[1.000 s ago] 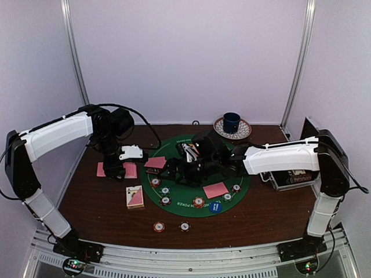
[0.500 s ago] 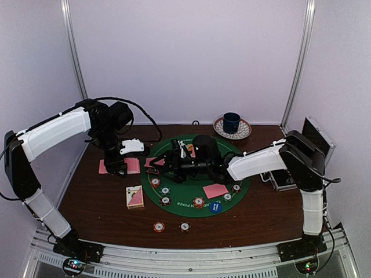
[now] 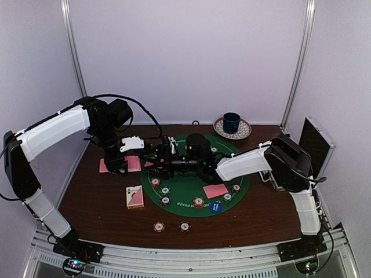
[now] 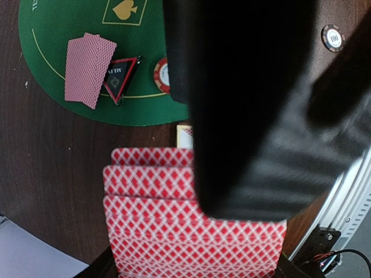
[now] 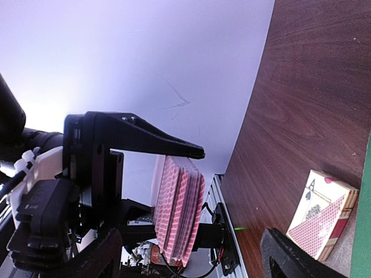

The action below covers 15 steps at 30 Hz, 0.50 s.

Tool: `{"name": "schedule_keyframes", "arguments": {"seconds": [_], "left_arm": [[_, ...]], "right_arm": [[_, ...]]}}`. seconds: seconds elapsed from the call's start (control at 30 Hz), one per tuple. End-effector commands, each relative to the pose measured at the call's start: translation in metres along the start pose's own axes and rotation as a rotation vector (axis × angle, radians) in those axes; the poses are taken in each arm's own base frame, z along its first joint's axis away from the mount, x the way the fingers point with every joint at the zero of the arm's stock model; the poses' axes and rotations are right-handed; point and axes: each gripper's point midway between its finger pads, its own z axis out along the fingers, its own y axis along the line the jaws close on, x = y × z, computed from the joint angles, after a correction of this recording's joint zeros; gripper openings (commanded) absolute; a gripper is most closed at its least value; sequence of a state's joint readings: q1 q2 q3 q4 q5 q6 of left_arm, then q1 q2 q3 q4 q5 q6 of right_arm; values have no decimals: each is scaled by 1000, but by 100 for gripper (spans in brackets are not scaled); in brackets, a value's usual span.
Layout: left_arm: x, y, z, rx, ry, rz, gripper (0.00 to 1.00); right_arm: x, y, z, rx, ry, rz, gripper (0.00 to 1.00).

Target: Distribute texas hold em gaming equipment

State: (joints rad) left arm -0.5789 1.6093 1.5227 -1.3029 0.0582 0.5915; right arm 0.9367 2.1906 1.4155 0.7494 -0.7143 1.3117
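Surface: we see dark brown wood under pale lilac walls, with a round green mat at its middle.
Left gripper: the left gripper is clenched on a stack of pink-backed cards, held over the wood just left of the mat.
Held stack: in the right wrist view we see it edge-on, fanned slightly, pinched between the black fingers.
Right gripper: the right gripper reaches across the mat towards the left one; its jaws are spread wide and we see nothing between them.
Cards on mat: a face-down pair lies on the right part of the mat; another pair lies at its left edge.
Triangle marker: the black, red-edged triangle marker touches that left pair, with an orange-red chip just beside it.
Card pack: a card pack with an ace on it lies on the wood near the mat's left rim.
Loose chips: two chips sit on the wood near the front, apart from the mat.
Blue button disc: the blue button disc rests at the mat's near right rim.
Background items: a blue mug on its saucer stands at the back; a black case stands at the right.
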Motion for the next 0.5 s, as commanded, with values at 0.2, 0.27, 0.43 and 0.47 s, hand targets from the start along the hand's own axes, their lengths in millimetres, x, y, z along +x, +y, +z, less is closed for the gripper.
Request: {"name": "schedule_keyframes", "arguments": {"seconds": [0.2,0.27,0.43,0.47], "left_arm": [[-8,2,-11,-10,-40,-10,0],[-8,2,-10,-8,-38,-10,0],[-9,2,-11,-8,-41,-10,0],[-9,2,-11,-7,-43,-11,0]], "right_arm": [[9,12,31,-95,72,12,88],[10,13,35,-104,80,9,89],[14,13,48,-131,109,27,91],[16,13,51,-134,118,30,91]]}}
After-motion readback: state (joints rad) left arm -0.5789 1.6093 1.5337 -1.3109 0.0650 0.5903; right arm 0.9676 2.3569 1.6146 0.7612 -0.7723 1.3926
